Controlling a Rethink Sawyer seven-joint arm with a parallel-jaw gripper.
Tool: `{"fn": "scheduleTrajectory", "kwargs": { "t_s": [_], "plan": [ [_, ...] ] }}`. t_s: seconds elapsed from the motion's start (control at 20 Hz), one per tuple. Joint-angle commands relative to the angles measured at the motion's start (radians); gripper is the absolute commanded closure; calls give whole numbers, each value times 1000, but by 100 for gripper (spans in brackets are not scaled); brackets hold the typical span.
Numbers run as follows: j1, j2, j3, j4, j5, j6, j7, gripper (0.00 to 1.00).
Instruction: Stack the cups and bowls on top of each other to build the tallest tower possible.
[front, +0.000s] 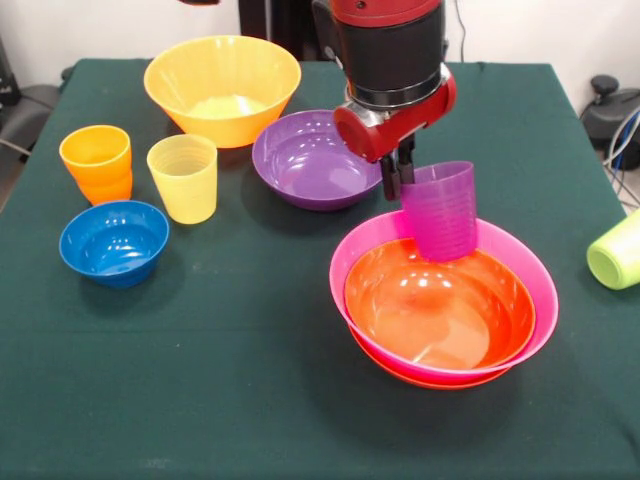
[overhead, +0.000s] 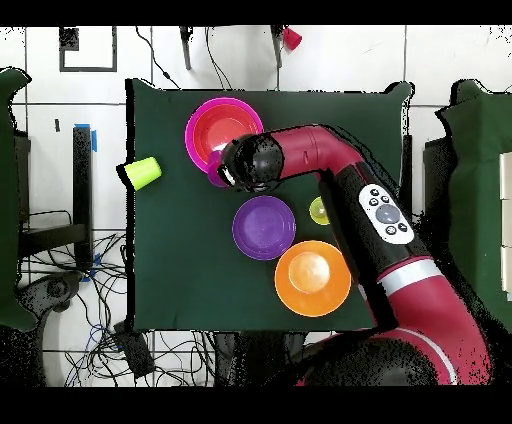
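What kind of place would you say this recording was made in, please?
Probably a robotics lab: a table draped in green cloth, loose cables across a tiled floor, and an arm stacking plastic bowls.

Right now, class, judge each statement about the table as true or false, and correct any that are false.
1. The tool holds a purple cup above the pink bowl. True.
2. The lime green cup stands upright. False: it lies on its side.
3. A red-orange bowl sits inside the pink bowl. True.
4. The blue bowl is stacked in the purple bowl. False: it sits alone on the table.
5. The yellow cup is inside the large yellow-orange bowl. False: it stands on the table.
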Motion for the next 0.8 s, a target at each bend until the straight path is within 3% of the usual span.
{"fn": "scheduleTrajectory", "kwargs": {
  "t_s": [0.05, 0.8],
  "plan": [
    [25, 32, -61, 38, -33, -20, -6, 100],
    [8, 93, -61, -9, -43, 2, -72, 100]
  ]
}}
